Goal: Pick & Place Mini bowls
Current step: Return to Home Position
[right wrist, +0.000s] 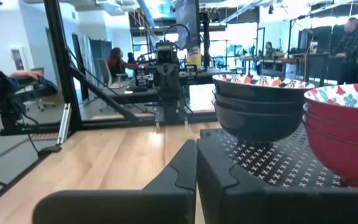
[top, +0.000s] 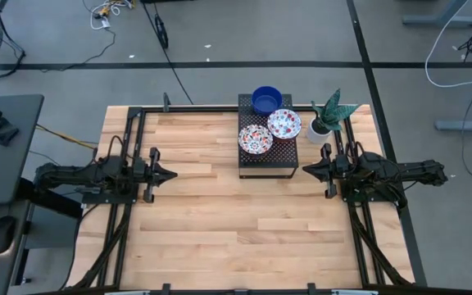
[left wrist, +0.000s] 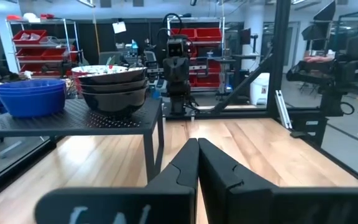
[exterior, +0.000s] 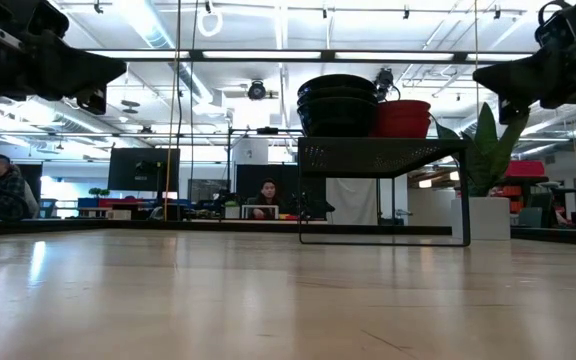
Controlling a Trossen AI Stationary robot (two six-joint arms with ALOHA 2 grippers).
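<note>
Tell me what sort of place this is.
Likely a robotics lab in an open-plan office: a left arm and right arm at a wooden table, red bins on racks, a person at a desk behind.

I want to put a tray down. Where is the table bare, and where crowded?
Bare: the table in front of the shelf, between the left gripper and right gripper. Crowded: the shelf top, filled by mini bowls, plant pot beside it.
</note>
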